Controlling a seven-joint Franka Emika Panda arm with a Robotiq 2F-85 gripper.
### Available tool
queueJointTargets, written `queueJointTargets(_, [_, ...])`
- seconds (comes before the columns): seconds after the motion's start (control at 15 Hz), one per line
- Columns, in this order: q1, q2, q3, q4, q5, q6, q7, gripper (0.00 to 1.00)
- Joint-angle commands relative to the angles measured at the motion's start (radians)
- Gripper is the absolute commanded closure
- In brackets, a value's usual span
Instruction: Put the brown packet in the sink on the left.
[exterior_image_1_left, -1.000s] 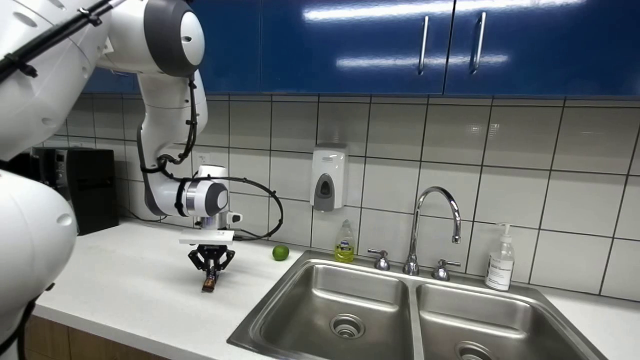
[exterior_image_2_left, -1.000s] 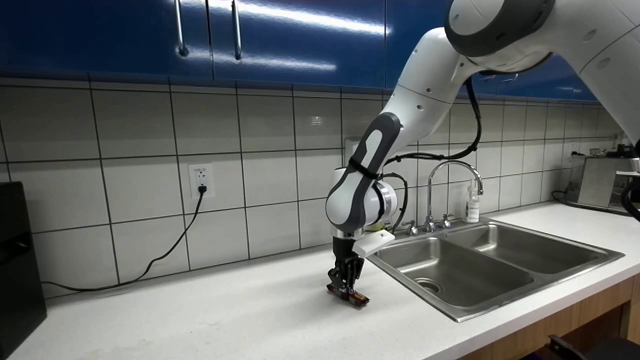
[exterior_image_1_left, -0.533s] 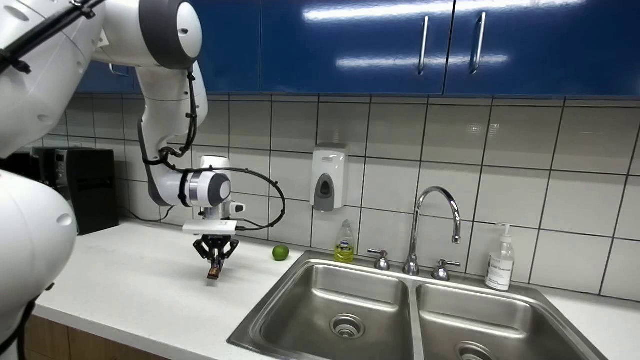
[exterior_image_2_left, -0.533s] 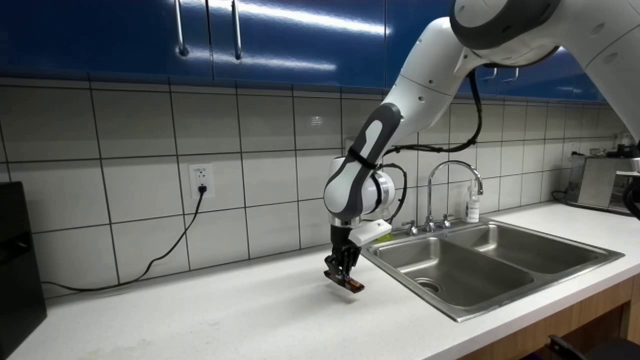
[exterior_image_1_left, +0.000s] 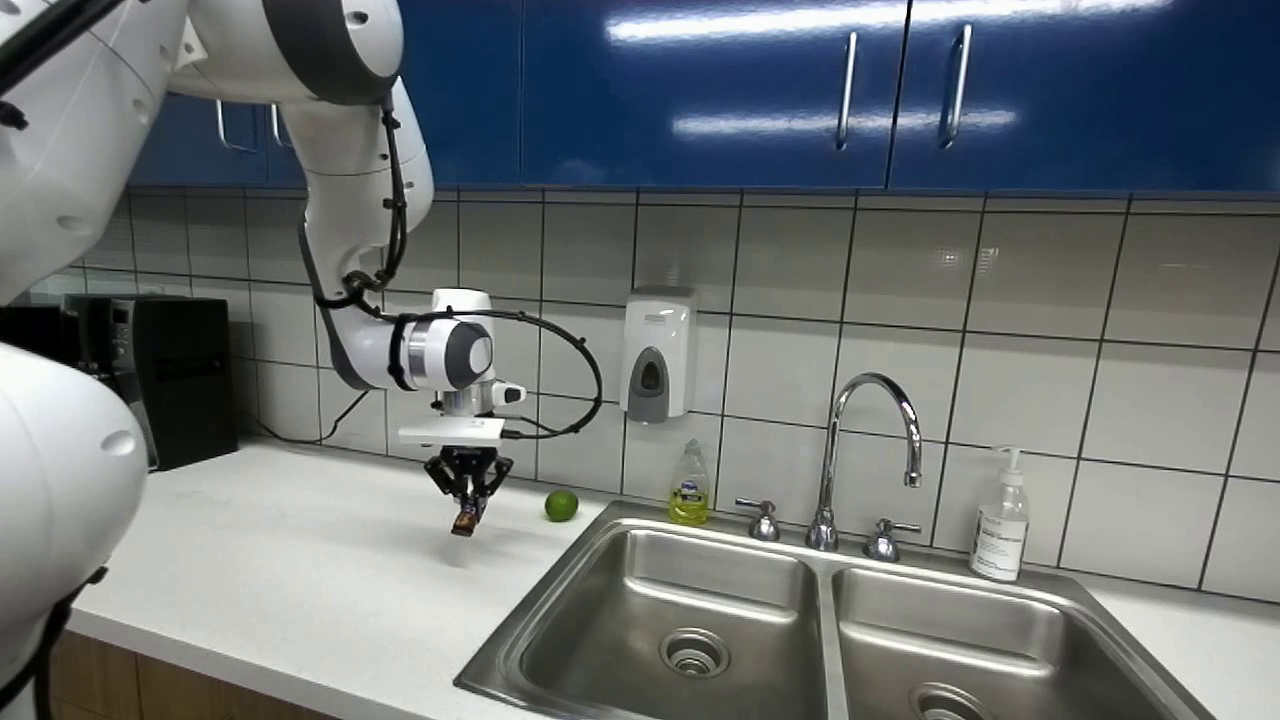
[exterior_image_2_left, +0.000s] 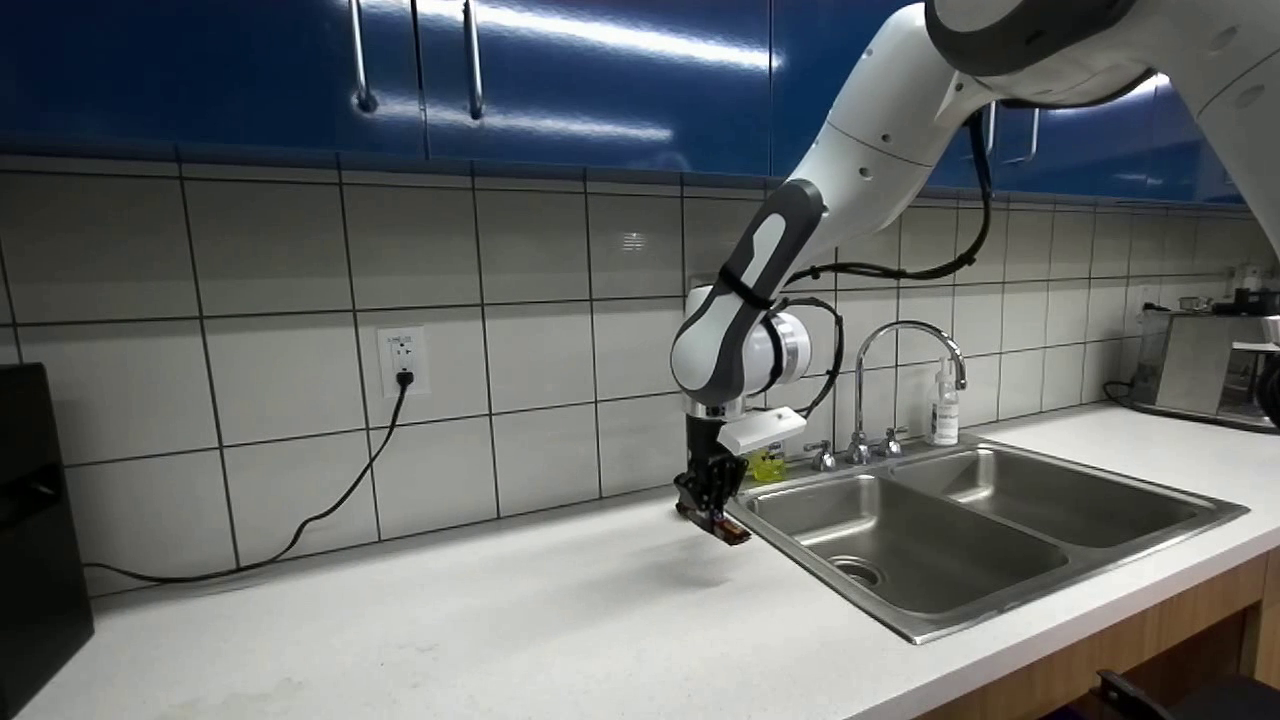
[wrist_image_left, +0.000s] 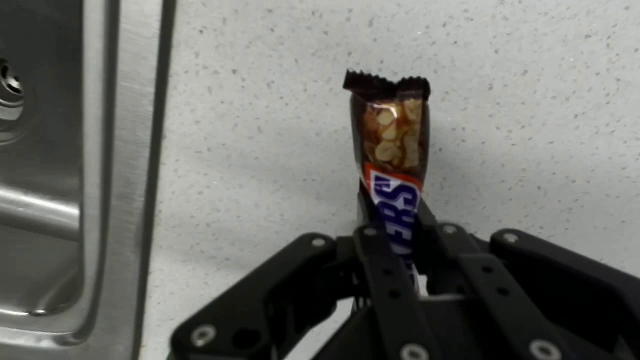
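Note:
The brown packet, a Snickers wrapper (wrist_image_left: 391, 137), is held by its middle between the fingers of my gripper (wrist_image_left: 395, 215) in the wrist view. Its near end is hidden by the gripper. In both exterior views the gripper (exterior_image_1_left: 471, 500) (exterior_image_2_left: 712, 500) points down and holds the packet (exterior_image_1_left: 464, 523) (exterior_image_2_left: 732, 532) above the white counter, with a shadow below. The steel double sink (exterior_image_1_left: 560, 610) (exterior_image_2_left: 830, 580) stands beside it, its left basin (exterior_image_1_left: 720, 580) nearer the gripper. The sink rim (wrist_image_left: 127, 150) runs along the left of the wrist view; the packet is outside it.
A green lime (exterior_image_1_left: 561, 505) lies on the counter between the gripper and the sink's back corner. A yellow soap bottle (exterior_image_1_left: 690, 490), a tall faucet (exterior_image_1_left: 832, 470) with two handles, and a pump bottle (exterior_image_1_left: 1000, 535) stand along the sink's back edge.
The gripper has lifted the packet off the counter and carried it higher and toward the sink. It stays shut on the packet.

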Motion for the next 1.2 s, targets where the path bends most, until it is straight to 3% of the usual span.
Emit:
queueJointTargets(0.0, [-0.048, -0.051, -0.023, -0.02, 0.007, -0.035, 0.025, 0.96])
queueJointTargets(0.73, [-0.223, -0.101, -0.127, -0.034, 0.077, -0.03, 0.023, 0.96])
queueJointTargets(1.13, [-0.307, -0.059, -0.176, 0.0, 0.14, -0.04, 0.035, 0.96])
